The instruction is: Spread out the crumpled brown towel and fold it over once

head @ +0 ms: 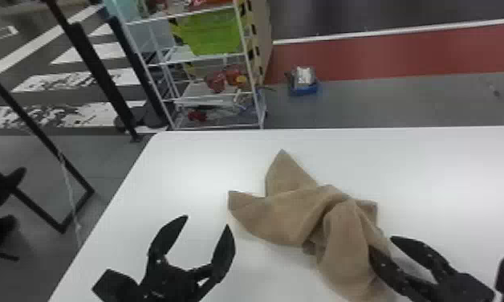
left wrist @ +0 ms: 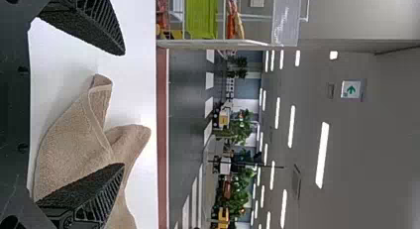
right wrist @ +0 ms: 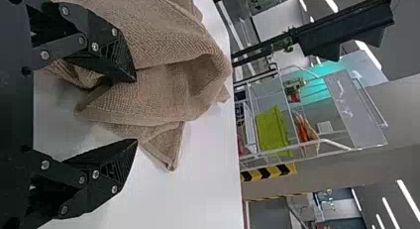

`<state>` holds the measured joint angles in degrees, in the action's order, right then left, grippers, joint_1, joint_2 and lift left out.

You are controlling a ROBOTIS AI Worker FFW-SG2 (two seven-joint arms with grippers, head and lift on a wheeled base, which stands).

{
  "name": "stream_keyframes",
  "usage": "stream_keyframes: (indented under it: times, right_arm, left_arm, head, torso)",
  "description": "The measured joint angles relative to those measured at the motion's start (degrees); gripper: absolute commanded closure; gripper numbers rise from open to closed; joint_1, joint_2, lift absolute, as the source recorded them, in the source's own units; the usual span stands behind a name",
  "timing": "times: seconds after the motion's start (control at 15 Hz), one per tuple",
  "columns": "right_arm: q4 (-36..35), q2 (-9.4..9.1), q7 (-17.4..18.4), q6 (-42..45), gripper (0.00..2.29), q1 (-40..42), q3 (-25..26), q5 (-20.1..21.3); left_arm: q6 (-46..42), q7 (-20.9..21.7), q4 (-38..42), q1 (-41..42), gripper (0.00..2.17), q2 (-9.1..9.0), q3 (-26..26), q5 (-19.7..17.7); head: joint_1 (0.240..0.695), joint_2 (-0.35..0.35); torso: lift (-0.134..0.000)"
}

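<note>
Towel: one, brown, lying on the white table [head: 183, 172], between the two grippers but closer to the right one; its near end runs past the bottom edge of the head view.
Towel's shape: crumpled and unfolded from flat, with twisted ridges and a raised roll of cloth [head: 343, 233] toward the right gripper.
Towel's corners: two pointed ones stick out, one toward the table's far edge [head: 281, 160] and one to the left [head: 237, 200]; a third, blunter one [head: 371, 207] shows on the right side.
Right gripper: one, [head: 381, 243] at the towel's right side, its two fingers parted and not closed on the cloth between them; one finger overlaps the cloth in the head view, though I cannot tell whether it touches.
Left gripper: one, [head: 207, 221] over the table to the left of the towel, apart from it, its two fingers spread wide with nothing between them.
Table: one, its far edge and far left corner both in sight.
Rack: one, white wire [head: 219, 127], standing beyond the table's far edge, toward the left.
Green bin: one, [head: 213, 34] on the rack, above some red items [head: 215, 82].
Blue tray: one, [head: 303, 91] on the floor to the right of the rack, with a pale item [head: 304, 76] in it.
Exit sign: one, green and white [left wrist: 350, 89], up in the room behind.
</note>
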<state>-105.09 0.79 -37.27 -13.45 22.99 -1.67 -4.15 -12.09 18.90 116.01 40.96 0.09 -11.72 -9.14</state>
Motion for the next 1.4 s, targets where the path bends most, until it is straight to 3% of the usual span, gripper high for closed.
stream_keyframes:
  times: [0.27,0.47,0.93,1.07,1.2,1.4]
  right_arm:
    - [1.16,0.0,0.01,0.76,0.59,-0.48,-0.09,0.26]
    - [1.2,0.0,0.0,1.73,1.02,-0.48,-0.58,0.26]
    - [1.74,0.0,0.01,4.21,1.02,-0.34,-0.94,-0.1]
    - [-1.62,0.0,0.0,4.73,1.02,0.88,-0.91,-0.5]
    - [-9.47,0.0,-0.45,2.37,1.02,2.61,-0.88,-0.5]
    - [-18.76,0.0,-4.08,-5.16,1.02,2.86,-0.83,0.14]
  left_arm:
    - [0.04,0.0,-0.29,-0.07,0.08,0.0,-0.05,0.0]
    - [0.04,0.0,-0.29,-0.03,0.08,0.0,-0.05,0.0]
    - [-0.63,0.0,-0.09,0.28,0.08,0.0,-0.14,0.0]
    - [-0.74,0.0,0.08,0.46,0.08,0.0,-0.22,0.0]
    - [-0.76,0.03,0.42,0.75,0.08,0.0,-0.52,-0.04]
    - [-0.7,0.09,1.19,1.16,0.08,0.0,-0.67,-0.09]
  head:
    - [0.695,0.281]
    - [0.695,0.286]
    - [0.695,0.293]
    - [0.695,0.294]
    - [0.695,0.298]
    - [0.695,0.319]
  torso:
    - [-0.123]
    - [-0.123]
    - [-0.123]
    - [-0.123]
    - [-0.123]
    - [-0.123]
